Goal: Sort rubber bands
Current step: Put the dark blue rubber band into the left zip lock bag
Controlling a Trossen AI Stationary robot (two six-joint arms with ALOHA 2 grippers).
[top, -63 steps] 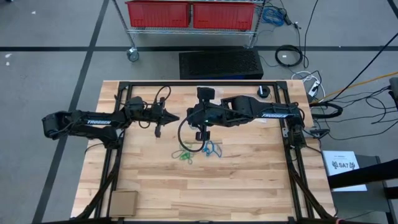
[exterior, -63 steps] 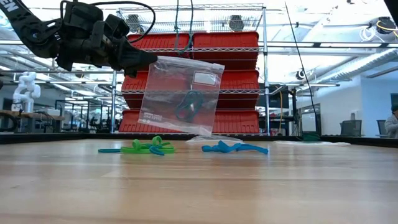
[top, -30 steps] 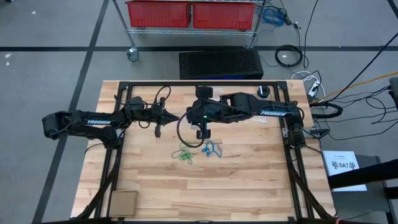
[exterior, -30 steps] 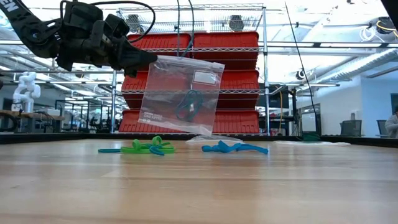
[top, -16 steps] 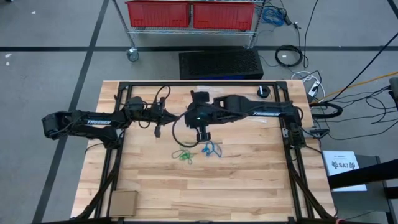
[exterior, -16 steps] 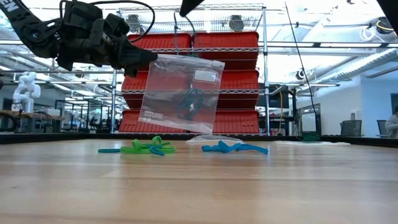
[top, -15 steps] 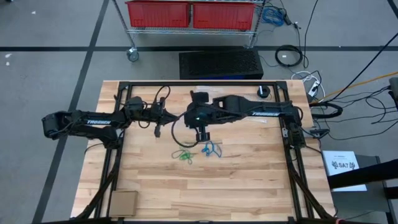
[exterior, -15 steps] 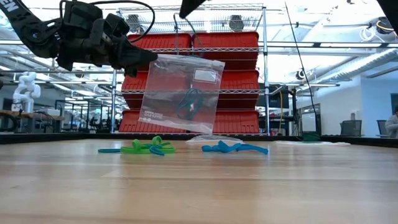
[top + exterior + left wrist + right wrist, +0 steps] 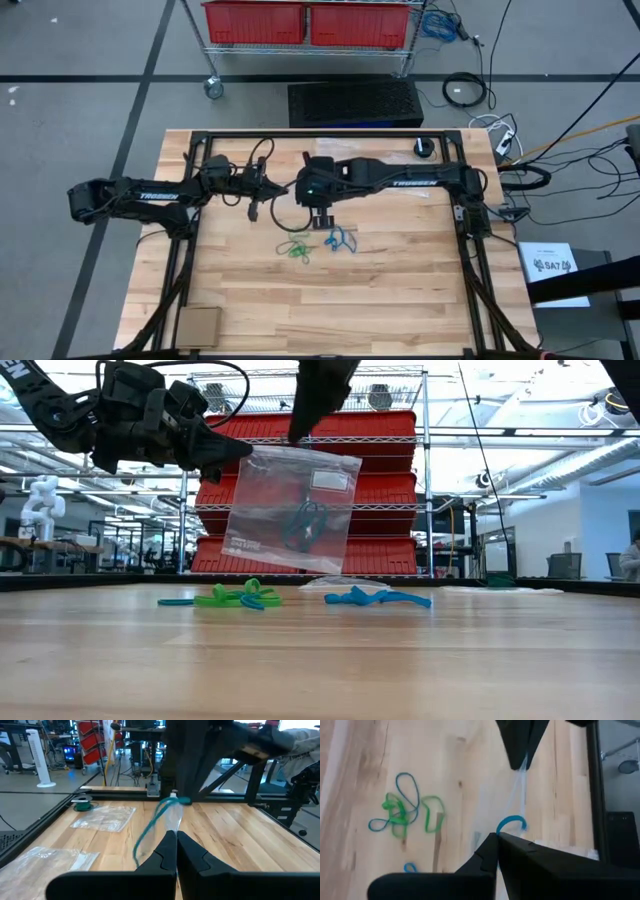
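Note:
A clear plastic bag (image 9: 290,510) hangs above the table from my left gripper (image 9: 245,452), which is shut on it. A teal and a dark rubber band (image 9: 303,522) lie inside the bag. My right gripper (image 9: 297,432) points down with its fingers shut, just over the bag's top edge. In the right wrist view its tips (image 9: 494,837) stand next to a blue loop (image 9: 511,823). Below the bag, a green and blue tangle of bands (image 9: 294,248) and a blue bunch (image 9: 340,240) lie loose on the wood. My left gripper pinches the bag's upper corner (image 9: 256,455) between its two fingers, coming in about level from the table's left. The bag hangs below it, lifted clear of the table. My right gripper stands at the bag's top edge (image 9: 300,457); I cannot tell whether it touches it.
More clear bags (image 9: 105,817) (image 9: 50,857) lie flat toward the table's far side. A cardboard piece (image 9: 198,325) sits at the near left corner and a black round part (image 9: 424,148) at the far right. A black frame (image 9: 300,133) borders the table.
My right gripper has moved down toward the hanging bag, coming into the low view from above. The bag and my left gripper have kept still.

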